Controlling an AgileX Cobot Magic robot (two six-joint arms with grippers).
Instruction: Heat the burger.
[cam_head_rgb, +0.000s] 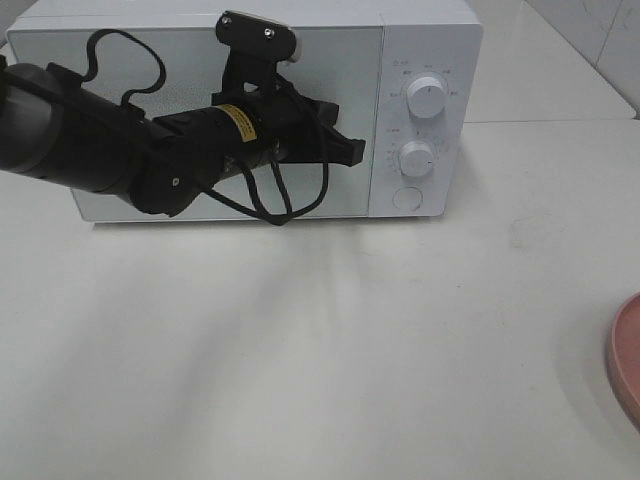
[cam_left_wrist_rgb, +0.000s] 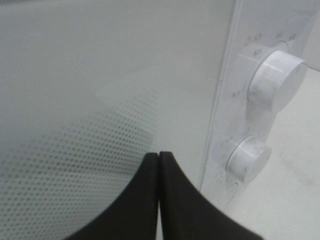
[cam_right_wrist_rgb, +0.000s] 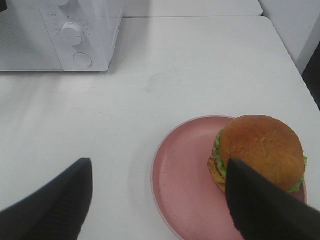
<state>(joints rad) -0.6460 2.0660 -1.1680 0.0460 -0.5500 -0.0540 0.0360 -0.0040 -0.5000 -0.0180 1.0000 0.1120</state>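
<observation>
The burger, with a glossy brown bun and green lettuce, sits on a pink plate in the right wrist view. My right gripper hovers open above the plate's near side; one finger overlaps the burger's edge, and nothing is gripped. The white microwave stands at the back with its door closed. My left gripper is shut and empty, its tips close to the door's right edge, beside the control panel.
The panel carries an upper knob, a lower knob and a round button. Only a sliver of the pink plate shows at the right edge of the high view. The left arm's black cable hangs before the door.
</observation>
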